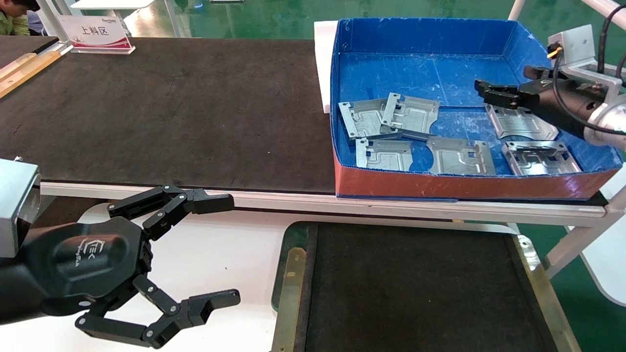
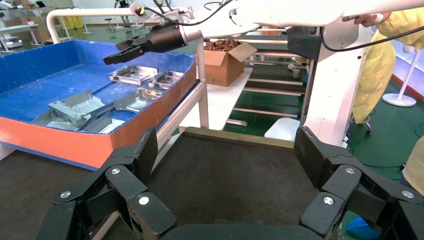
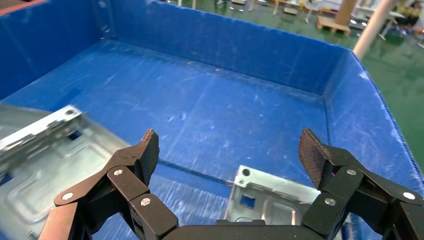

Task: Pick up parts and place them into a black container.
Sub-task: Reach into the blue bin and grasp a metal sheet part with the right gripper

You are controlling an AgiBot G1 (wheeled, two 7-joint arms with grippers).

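While flat (overlapping) — parts [image 1: 391,120] askew.

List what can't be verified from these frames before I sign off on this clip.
- Black container: near edge cut off by the head view's bottom.
- Part under the right end effector: partly hidden by the arm.
- Overlapped part: one corner is covered by the plate on top.
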